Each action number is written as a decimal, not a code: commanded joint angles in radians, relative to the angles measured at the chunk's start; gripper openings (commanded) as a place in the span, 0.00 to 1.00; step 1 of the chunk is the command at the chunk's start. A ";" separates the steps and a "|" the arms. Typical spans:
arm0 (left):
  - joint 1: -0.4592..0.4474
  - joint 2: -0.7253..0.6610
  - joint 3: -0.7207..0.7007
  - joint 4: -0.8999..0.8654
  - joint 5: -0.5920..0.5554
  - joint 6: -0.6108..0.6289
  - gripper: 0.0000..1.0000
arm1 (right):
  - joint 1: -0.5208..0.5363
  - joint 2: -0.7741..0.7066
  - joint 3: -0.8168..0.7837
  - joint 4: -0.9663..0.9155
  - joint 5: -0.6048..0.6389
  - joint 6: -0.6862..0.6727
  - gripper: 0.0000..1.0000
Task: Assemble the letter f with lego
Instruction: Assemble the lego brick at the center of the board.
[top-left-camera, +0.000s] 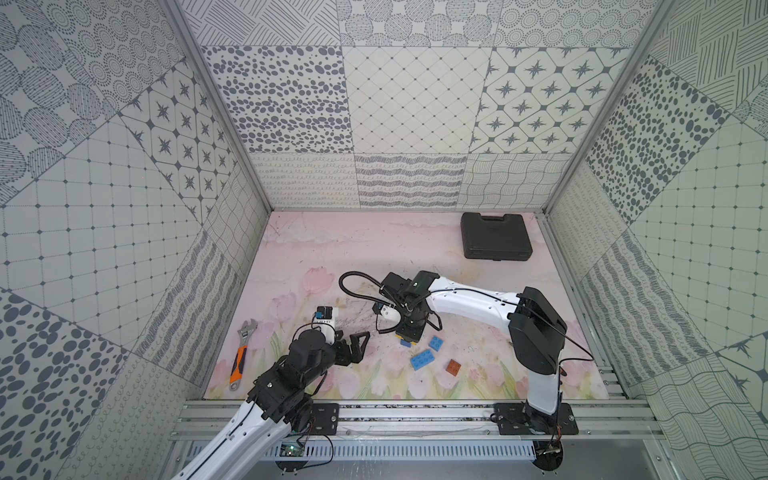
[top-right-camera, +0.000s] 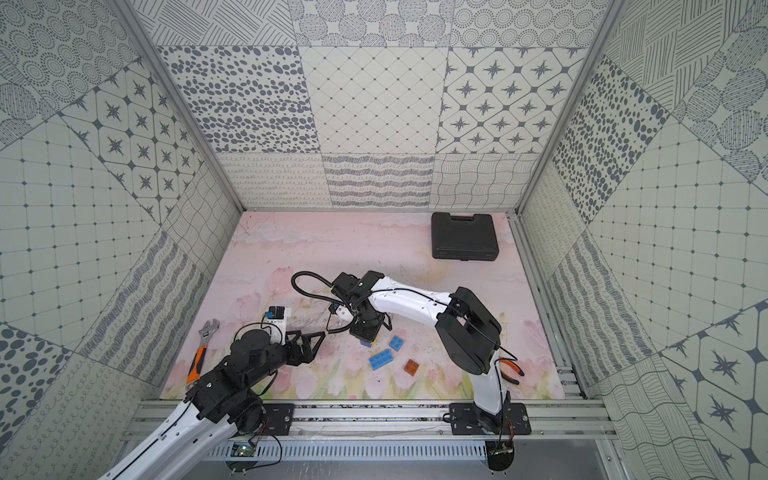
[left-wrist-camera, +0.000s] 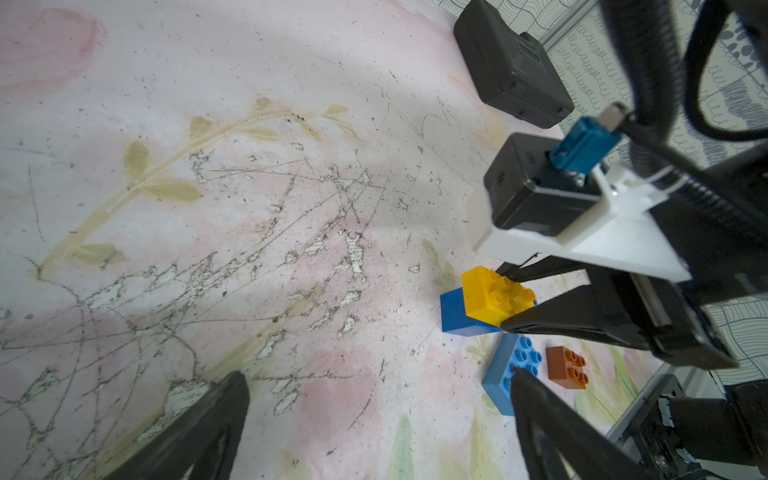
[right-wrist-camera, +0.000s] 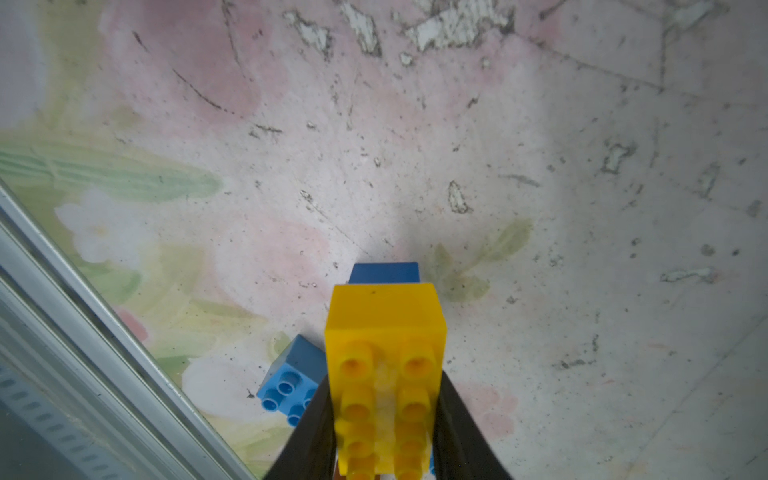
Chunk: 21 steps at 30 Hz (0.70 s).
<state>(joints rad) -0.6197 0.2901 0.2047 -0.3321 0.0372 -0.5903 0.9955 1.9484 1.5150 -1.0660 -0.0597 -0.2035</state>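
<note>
My right gripper (top-left-camera: 409, 332) (right-wrist-camera: 384, 424) points down and is shut on the long yellow brick (right-wrist-camera: 384, 332) (left-wrist-camera: 492, 297). That brick is held just above a square blue brick (right-wrist-camera: 384, 272) (left-wrist-camera: 455, 311) resting on the mat. Its end juts past the fingertips. The long blue brick (top-left-camera: 423, 358) (top-right-camera: 381, 359) (left-wrist-camera: 509, 374), another square blue brick (top-left-camera: 436, 342) (top-right-camera: 396, 342) and the brown brick (top-left-camera: 454, 367) (top-right-camera: 412, 368) (left-wrist-camera: 567, 368) lie loose just right of the yellow brick. My left gripper (top-left-camera: 357, 345) (top-right-camera: 309, 343) (left-wrist-camera: 378, 374) hovers open left of the yellow brick, holding nothing.
A black case (top-left-camera: 496, 236) lies at the back right. An orange-handled wrench (top-left-camera: 241, 357) lies at the left edge of the mat. Orange-handled pliers (top-right-camera: 513, 370) lie behind the right arm's base. The metal rail (top-left-camera: 415, 415) runs along the front.
</note>
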 joint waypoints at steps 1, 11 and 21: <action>-0.003 -0.003 -0.004 -0.007 -0.016 0.024 0.99 | 0.014 0.064 0.008 -0.017 -0.013 -0.028 0.33; -0.003 -0.004 -0.004 -0.006 -0.017 0.024 0.99 | 0.023 0.117 0.037 -0.045 -0.012 -0.030 0.32; -0.004 -0.006 -0.003 -0.009 -0.016 0.025 0.99 | 0.042 0.198 0.080 -0.087 -0.006 0.023 0.31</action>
<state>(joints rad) -0.6201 0.2874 0.2047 -0.3321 0.0372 -0.5903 1.0134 2.0445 1.6352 -1.1851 -0.0349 -0.2070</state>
